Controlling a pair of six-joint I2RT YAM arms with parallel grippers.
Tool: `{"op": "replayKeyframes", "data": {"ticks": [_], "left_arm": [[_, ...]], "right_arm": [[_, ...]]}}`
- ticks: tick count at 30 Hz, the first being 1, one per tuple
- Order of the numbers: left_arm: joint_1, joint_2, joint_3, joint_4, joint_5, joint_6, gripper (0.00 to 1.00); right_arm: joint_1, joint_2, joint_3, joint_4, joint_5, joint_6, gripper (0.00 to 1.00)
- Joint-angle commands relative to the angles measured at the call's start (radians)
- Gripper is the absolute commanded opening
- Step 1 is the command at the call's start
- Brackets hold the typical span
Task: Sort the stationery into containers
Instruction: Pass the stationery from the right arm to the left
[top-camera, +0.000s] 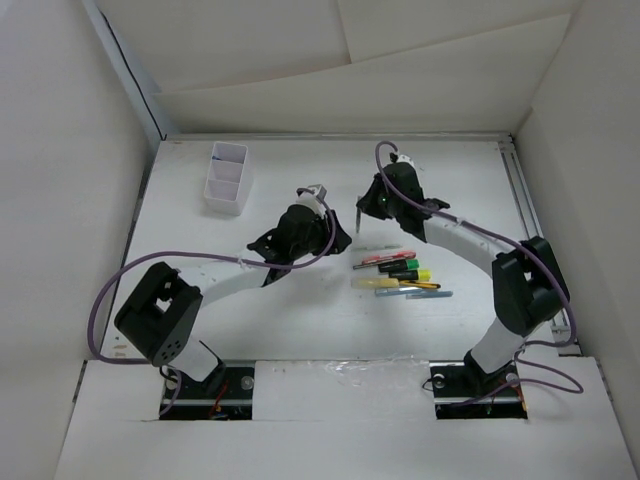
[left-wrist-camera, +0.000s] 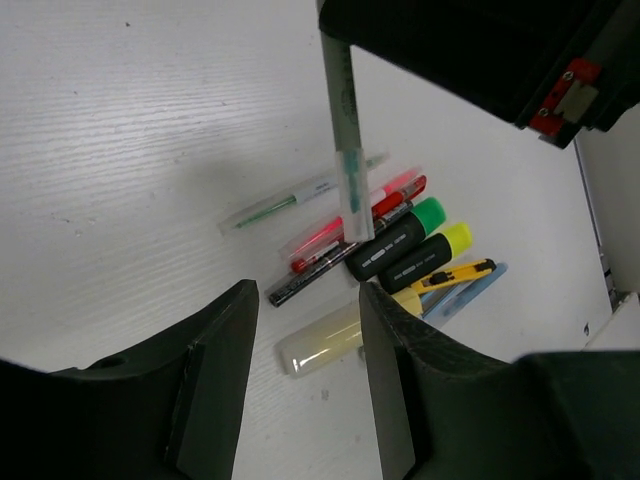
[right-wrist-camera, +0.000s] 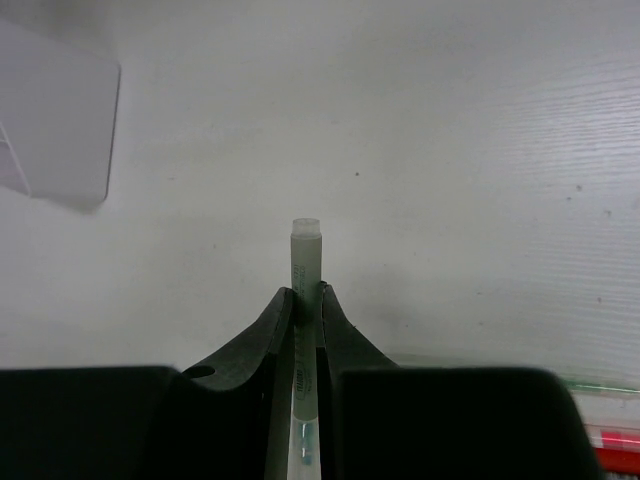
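My right gripper (top-camera: 365, 207) is shut on a grey-green pen (right-wrist-camera: 306, 255) and holds it upright above the table, left of and behind the pile; the pen also shows in the left wrist view (left-wrist-camera: 343, 140). The remaining stationery (top-camera: 400, 275) lies in a pile at centre right: a clear pen (left-wrist-camera: 295, 202), red pens (left-wrist-camera: 350, 225), a black marker with a green cap (left-wrist-camera: 395, 240), a black marker with a yellow cap (left-wrist-camera: 428, 260), a yellow cutter (left-wrist-camera: 455, 274), a light blue pen (left-wrist-camera: 475, 288) and a pale yellow tube (left-wrist-camera: 325, 342). My left gripper (left-wrist-camera: 305, 400) is open and empty, raised above the table, left of the pile. The white partitioned box (top-camera: 228, 178) stands at the far left.
White walls enclose the table on the left, back and right. A corner of the white box (right-wrist-camera: 55, 130) shows in the right wrist view. Purple cables loop along both arms. Bare table lies between the box and the arms.
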Motion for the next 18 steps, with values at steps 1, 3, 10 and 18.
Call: {"op": "replayKeyframes", "data": {"ticks": [1, 3, 10, 18], "left_arm": [[0.001, -0.011, 0.046, 0.045, 0.047, 0.02, 0.42], [0.001, -0.011, 0.055, 0.045, 0.047, 0.02, 0.42], [0.001, 0.008, 0.046, 0.074, 0.07, 0.0, 0.42], [0.001, 0.008, 0.046, 0.065, 0.018, 0.0, 0.33]], "right_arm": [[0.028, -0.029, -0.008, 0.052, -0.079, -0.012, 0.0], [0.042, -0.042, -0.008, 0.052, -0.079, -0.012, 0.0], [0.061, -0.051, -0.008, 0.074, -0.138, -0.003, 0.0], [0.07, -0.06, -0.028, 0.112, -0.167, 0.006, 0.0]]}}
